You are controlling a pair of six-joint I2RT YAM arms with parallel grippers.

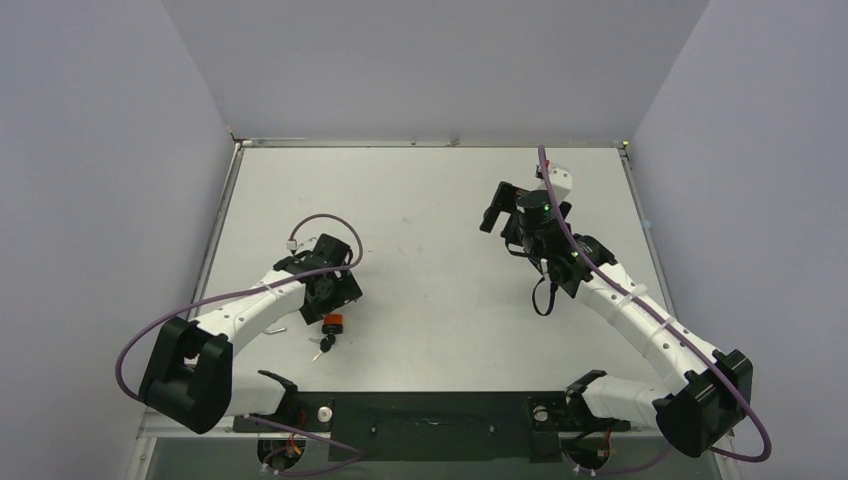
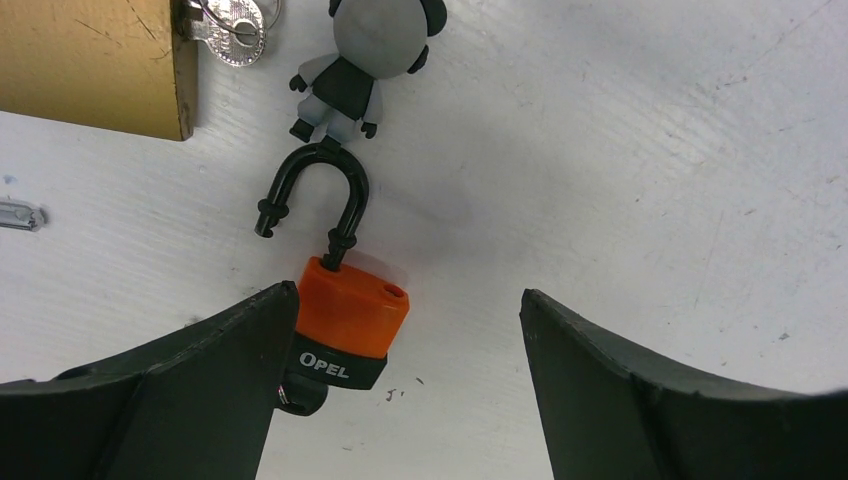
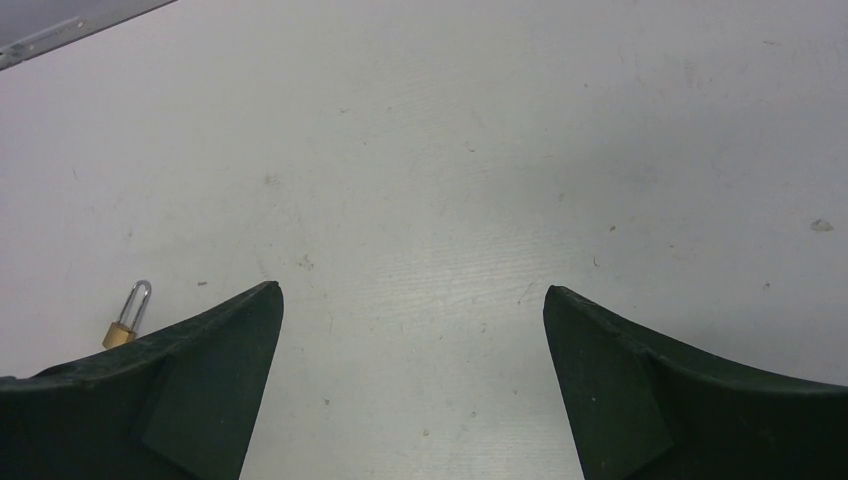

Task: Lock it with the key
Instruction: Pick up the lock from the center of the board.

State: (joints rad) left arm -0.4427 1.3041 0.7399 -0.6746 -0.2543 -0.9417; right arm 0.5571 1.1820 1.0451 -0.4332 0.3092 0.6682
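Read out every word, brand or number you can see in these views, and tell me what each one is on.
"OPEL": white letters on the black band of the orange padlock, left wrist view.
Stamping on the keys: too blurred to read.
Marking on the brass padlock, right wrist view: too small to read.
Nothing else legible in any view.

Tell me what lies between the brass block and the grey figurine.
Silver keys on a ring, against the brass block's edge and just short of the grey figurine. The left wrist view shows it.

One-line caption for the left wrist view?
Open left hand above an orange padlock, shackle open, figurine and brass lock beyond.
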